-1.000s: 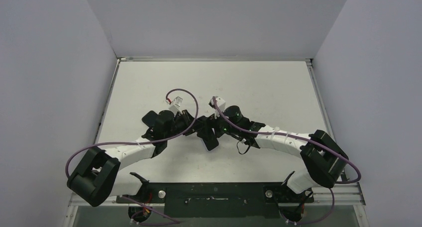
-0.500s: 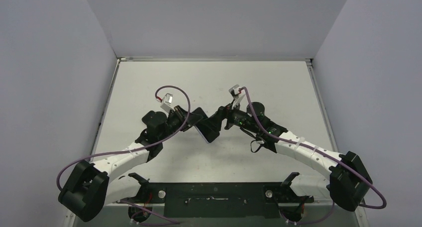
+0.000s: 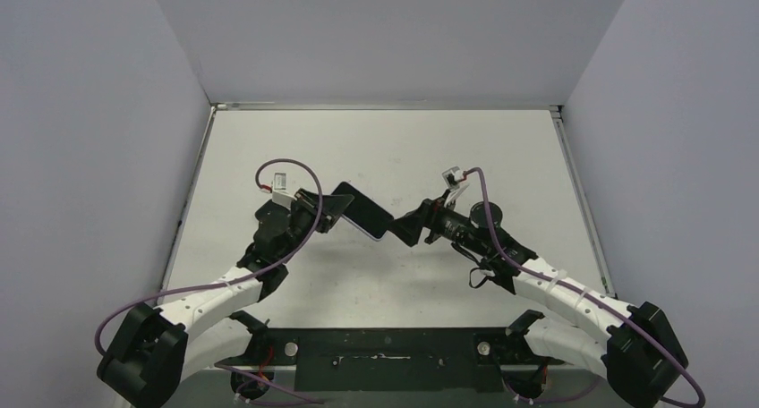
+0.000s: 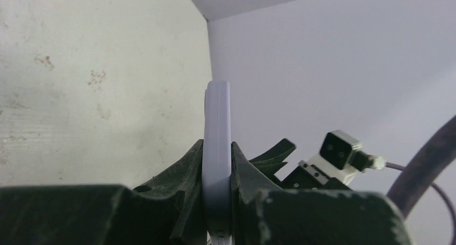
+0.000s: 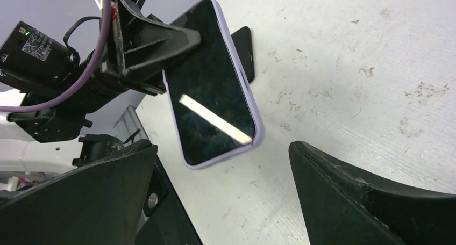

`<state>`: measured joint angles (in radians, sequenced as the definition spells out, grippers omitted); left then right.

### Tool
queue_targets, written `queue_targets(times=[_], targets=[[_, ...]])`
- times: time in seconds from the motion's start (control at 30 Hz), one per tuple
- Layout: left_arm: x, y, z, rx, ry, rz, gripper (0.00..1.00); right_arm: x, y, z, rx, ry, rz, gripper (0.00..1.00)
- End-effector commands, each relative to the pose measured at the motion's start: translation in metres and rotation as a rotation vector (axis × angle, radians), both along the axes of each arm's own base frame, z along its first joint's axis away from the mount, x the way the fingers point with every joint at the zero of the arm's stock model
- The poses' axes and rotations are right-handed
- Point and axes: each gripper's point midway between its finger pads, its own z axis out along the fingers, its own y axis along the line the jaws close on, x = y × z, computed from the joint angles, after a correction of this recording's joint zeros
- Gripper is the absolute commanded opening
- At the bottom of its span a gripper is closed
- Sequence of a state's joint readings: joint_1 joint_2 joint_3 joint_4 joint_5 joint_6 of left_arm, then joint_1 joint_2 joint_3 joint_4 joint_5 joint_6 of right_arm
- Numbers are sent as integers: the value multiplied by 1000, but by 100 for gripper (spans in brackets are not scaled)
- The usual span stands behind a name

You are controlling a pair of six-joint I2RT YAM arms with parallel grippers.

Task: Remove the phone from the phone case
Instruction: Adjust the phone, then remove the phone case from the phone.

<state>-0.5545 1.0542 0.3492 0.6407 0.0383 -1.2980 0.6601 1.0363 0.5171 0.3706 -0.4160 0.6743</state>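
My left gripper (image 4: 217, 148) clamps the phone case (image 5: 257, 131) edgewise; the right gripper (image 3: 407, 230), at its four o'clock, gapes empty. The case looks soft, the phone (image 5: 209, 84) slick and rigid: I'd peel the free corner.

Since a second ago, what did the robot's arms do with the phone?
The right gripper let go of the phone and pulled back to the right, now open. The left arm eased a little leftward. Unchanged: the left gripper stays clamped on the phone, and its lilac case is still on.
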Motion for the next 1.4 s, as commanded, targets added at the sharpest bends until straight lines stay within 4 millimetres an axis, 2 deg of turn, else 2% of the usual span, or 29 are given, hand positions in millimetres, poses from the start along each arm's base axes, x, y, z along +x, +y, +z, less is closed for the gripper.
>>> queue_targets(times=[0.0,0.17,0.37,0.53,0.8,1.03,1.23,1.37], targets=[[3,15,87,-243,-199,75,0,-5,0,21,127,-32,16,99],[1,15,103,-305,-242,63,0,-15,3,23,234,-11,49,95],[0,10,114,-363,-260,47,0,-20,12,44,325,-52,118,86],[-2,4,121,-396,-263,24,0,-24,21,54,358,-78,192,75],[-4,-6,126,-416,-256,-7,0,-25,29,71,371,-133,253,64],[-5,-9,126,-439,-239,-19,0,-30,34,75,365,-160,311,46],[-3,-14,122,-449,-185,-42,0,-38,37,76,339,-210,383,21],[-2,-18,119,-457,-142,-56,0,-38,40,75,293,-261,408,8]])
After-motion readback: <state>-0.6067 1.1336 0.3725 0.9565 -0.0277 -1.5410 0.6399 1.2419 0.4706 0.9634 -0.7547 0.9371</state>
